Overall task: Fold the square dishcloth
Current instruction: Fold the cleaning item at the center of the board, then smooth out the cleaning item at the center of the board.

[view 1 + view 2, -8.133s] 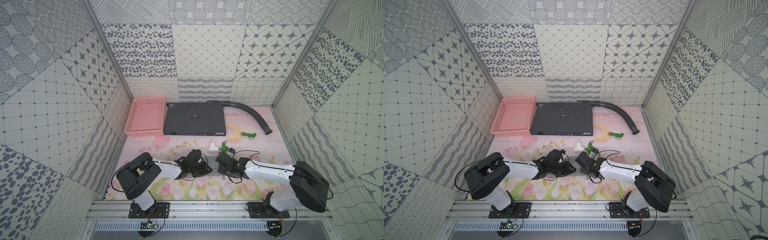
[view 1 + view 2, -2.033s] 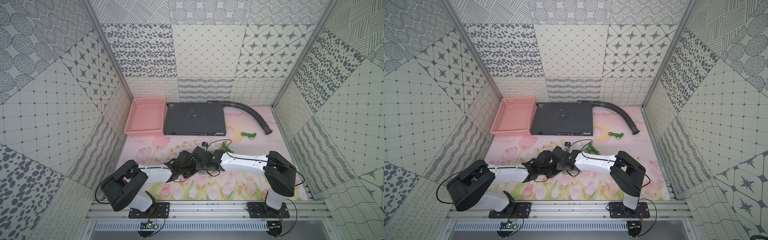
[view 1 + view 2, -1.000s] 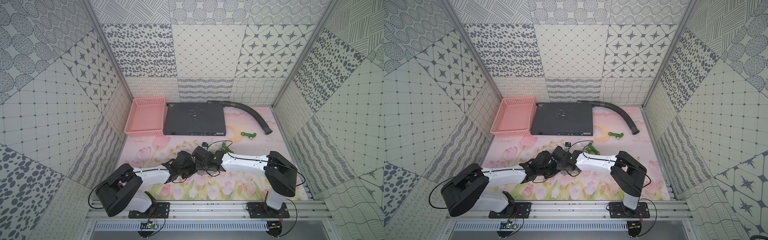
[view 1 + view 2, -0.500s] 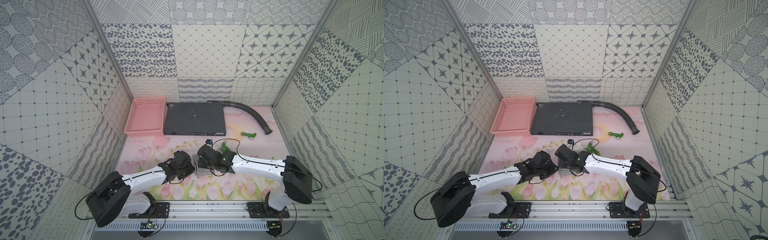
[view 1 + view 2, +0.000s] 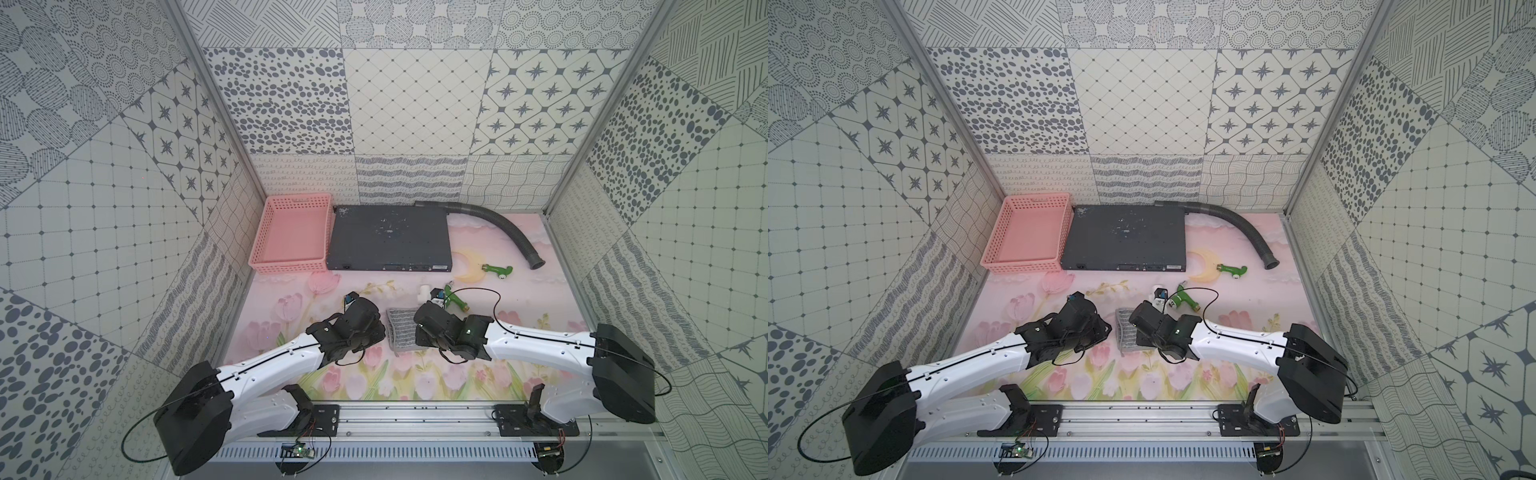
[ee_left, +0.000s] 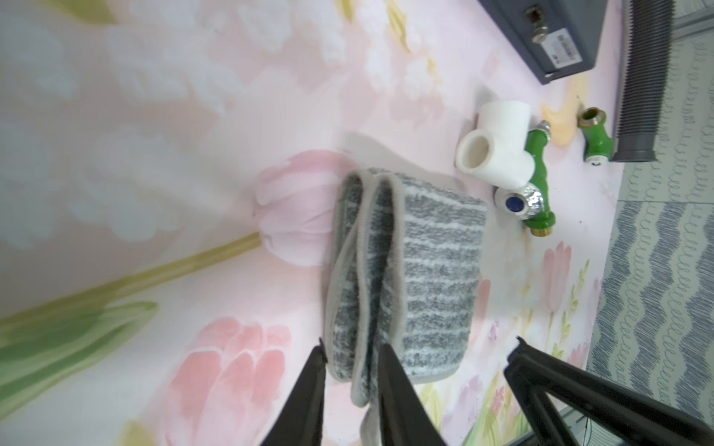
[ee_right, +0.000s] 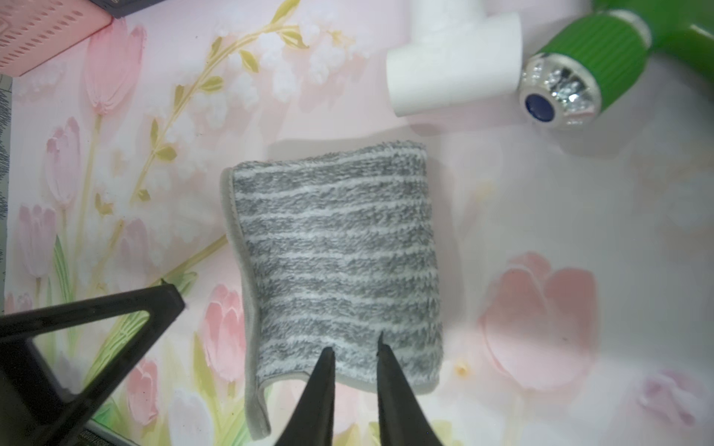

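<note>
1. Position: the square dishcloth (image 5: 401,332) lies on the floral mat (image 5: 286,332) between the two arms. It is already doubled over, and a white pipe tee (image 7: 452,65) and a green tap (image 7: 595,58) lie just beyond it.
2. Feel, judged by looks: it is fuzzy, light and limp, so it should bend anywhere and keep no crease of its own. In the left wrist view the hemmed layers gape apart instead of lying tight.
3. Left gripper (image 6: 351,347): the fingers are narrowly parted above and left of the cloth, with nothing between them.
4. Right gripper (image 7: 354,343): the tips are slightly apart over the near hem. The cloth shows through the gap, lying flat, and nothing is grasped.
5. Hold: the hemmed corners are the best places, with all layers taken together, since the pile may slide layer on layer. One lower layer sticks out past the near edge in the right wrist view.
6. Risk: a one-sided pull would likely drag the whole cloth.
</note>
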Robot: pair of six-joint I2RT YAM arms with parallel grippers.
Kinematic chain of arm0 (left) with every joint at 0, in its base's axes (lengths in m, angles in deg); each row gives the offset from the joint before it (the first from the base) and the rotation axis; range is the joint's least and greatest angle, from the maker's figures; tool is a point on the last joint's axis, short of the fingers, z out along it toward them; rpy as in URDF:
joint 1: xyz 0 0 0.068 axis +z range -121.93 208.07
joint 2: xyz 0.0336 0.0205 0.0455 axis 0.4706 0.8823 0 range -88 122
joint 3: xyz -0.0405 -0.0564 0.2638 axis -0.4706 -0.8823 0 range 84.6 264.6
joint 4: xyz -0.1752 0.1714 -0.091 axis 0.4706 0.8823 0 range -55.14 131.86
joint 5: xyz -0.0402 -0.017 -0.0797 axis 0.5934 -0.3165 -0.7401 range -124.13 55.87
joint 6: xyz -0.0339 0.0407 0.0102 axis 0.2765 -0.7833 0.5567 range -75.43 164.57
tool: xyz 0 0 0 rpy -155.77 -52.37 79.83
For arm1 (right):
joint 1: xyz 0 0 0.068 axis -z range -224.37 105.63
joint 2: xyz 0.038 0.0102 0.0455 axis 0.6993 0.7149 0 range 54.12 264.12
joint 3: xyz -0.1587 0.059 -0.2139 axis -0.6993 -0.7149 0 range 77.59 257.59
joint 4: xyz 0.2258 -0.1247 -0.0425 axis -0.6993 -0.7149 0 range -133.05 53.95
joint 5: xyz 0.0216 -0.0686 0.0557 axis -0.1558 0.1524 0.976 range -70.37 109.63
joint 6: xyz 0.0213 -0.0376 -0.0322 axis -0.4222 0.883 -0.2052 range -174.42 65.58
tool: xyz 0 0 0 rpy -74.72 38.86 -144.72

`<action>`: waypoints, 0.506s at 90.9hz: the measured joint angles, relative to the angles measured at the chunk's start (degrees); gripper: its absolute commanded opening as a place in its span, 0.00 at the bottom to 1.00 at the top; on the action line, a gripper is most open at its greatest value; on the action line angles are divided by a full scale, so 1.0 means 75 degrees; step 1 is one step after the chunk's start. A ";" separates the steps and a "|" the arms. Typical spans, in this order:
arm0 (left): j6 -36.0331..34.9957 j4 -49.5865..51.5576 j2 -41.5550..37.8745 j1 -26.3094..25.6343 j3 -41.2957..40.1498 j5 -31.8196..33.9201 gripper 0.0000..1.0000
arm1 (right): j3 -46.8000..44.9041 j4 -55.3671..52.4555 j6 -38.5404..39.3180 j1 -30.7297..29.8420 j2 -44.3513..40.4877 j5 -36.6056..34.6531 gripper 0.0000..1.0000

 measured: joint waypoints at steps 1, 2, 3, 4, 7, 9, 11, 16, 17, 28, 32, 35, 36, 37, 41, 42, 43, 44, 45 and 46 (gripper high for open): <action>-0.0035 -0.0012 -0.0003 -0.0012 0.0012 -0.0006 0.24 | -0.0041 0.0020 0.0000 0.0006 -0.0035 0.0012 0.22; -0.0070 -0.0038 0.0000 -0.0023 0.0026 -0.0015 0.23 | -0.0079 0.0050 0.0000 0.0015 -0.0073 0.0023 0.22; -0.0108 -0.0061 0.0006 -0.0029 0.0035 -0.0023 0.23 | -0.0119 0.0087 0.0000 0.0026 -0.0102 0.0047 0.22; -0.0143 -0.0090 0.0012 -0.0035 0.0050 -0.0041 0.23 | -0.0166 0.0131 0.0000 0.0041 -0.0140 0.0073 0.22; -0.0256 -0.0175 0.0076 -0.0061 0.0087 -0.0090 0.22 | -0.0277 0.0254 -0.0003 0.0076 -0.0221 0.0131 0.22; -0.0297 -0.0224 0.0122 -0.0073 0.0108 -0.0134 0.22 | -0.0364 0.0379 -0.0012 0.0114 -0.0283 0.0192 0.22; -0.0364 -0.0291 0.0187 -0.0087 0.0134 -0.0198 0.21 | -0.0440 0.0481 -0.0020 0.0152 -0.0329 0.0245 0.22; -0.0507 -0.0490 0.0414 -0.0119 0.0204 -0.0402 0.21 | -0.0635 0.0775 -0.0038 0.0265 -0.0431 0.0414 0.22; -0.0539 -0.0530 0.0463 -0.0125 0.0219 -0.0455 0.21 | -0.0673 0.0833 -0.0050 0.0289 -0.0449 0.0437 0.22; -0.0781 -0.0976 0.1058 -0.0166 0.0402 -0.0909 0.21 | -0.1113 0.1571 -0.0140 0.0574 -0.0493 0.0901 0.22; -0.0868 -0.1122 0.1288 -0.0178 0.0493 -0.1075 0.21 | -0.1297 0.1886 -0.0187 0.0676 -0.0493 0.1107 0.22; -0.0941 -0.1236 0.1454 -0.0181 0.0560 -0.1177 0.21 | -0.1437 0.2136 -0.0219 0.0743 -0.0493 0.1259 0.23; -0.0962 -0.1262 0.1507 -0.0181 0.0586 -0.1221 0.21 | -0.1483 0.2226 -0.0233 0.0766 -0.0493 0.1317 0.23; -0.0985 -0.1288 0.1556 -0.0181 0.0609 -0.1244 0.21 | -0.1545 0.2343 -0.0248 0.0796 -0.0493 0.1384 0.23; -0.1052 -0.1364 0.1731 -0.0184 0.0697 -0.1335 0.21 | -0.1716 0.2658 -0.0315 0.0874 -0.0490 0.1565 0.23; -0.1070 -0.1381 0.1778 -0.0184 0.0720 -0.1349 0.21 | -0.1772 0.2760 -0.0347 0.0901 -0.0481 0.1632 0.23; -0.1087 -0.1411 0.1818 -0.0184 0.0743 -0.1370 0.21 | -0.1810 0.2844 -0.0367 0.0915 -0.0475 0.1670 0.23; -0.1110 -0.1431 0.1862 -0.0181 0.0764 -0.1399 0.20 | -0.1848 0.2914 -0.0367 0.0933 -0.0469 0.1702 0.23; -0.1131 -0.1454 0.1903 -0.0181 0.0784 -0.1419 0.20 | -0.1883 0.2996 -0.0391 0.0950 -0.0452 0.1757 0.23; -0.1145 -0.1480 0.1941 -0.0178 0.0804 -0.1428 0.20 | -0.1912 0.3063 -0.0405 0.0962 -0.0446 0.1781 0.23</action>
